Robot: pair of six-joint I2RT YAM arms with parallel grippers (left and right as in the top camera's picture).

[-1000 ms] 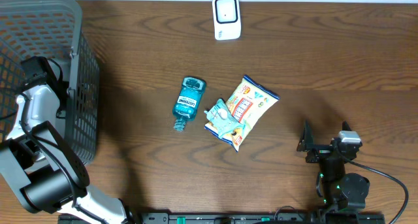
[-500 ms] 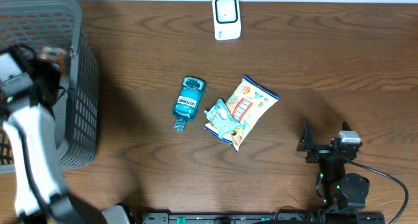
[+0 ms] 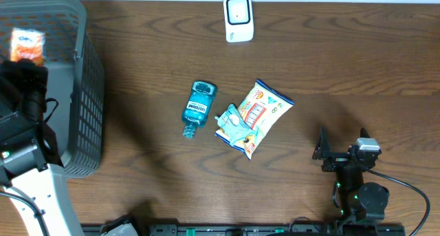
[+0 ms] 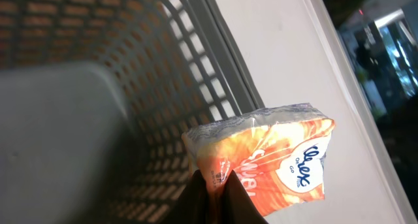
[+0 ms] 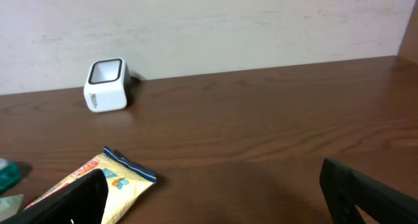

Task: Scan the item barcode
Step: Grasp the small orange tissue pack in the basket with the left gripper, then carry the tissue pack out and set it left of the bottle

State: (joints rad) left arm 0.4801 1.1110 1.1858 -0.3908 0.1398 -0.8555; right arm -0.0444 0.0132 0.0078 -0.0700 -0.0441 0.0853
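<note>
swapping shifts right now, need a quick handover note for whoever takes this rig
Left claw: shut on the orange tissue pack, held above the basket.
Right claw: open, empty, front right.
Scanner: at the back, centre; mouthwash bottle, snack bag and teal pouch lie mid-scene.
Done: pack gripped.
Left: carry it to the scanner and show its barcode, not visible now.

The left pincer (image 4: 217,188) with its tissue pack (image 4: 274,159) hangs over the basket (image 3: 86,91), and the mesh wall rises close at its right. Past that wall, bare tabletop (image 3: 151,50) reaches the scanner (image 3: 238,19). Ahead of the right pincer (image 5: 215,194) the way is free; a snack bag (image 3: 265,112) and a bottle (image 3: 198,106) lie ahead-left.
</note>
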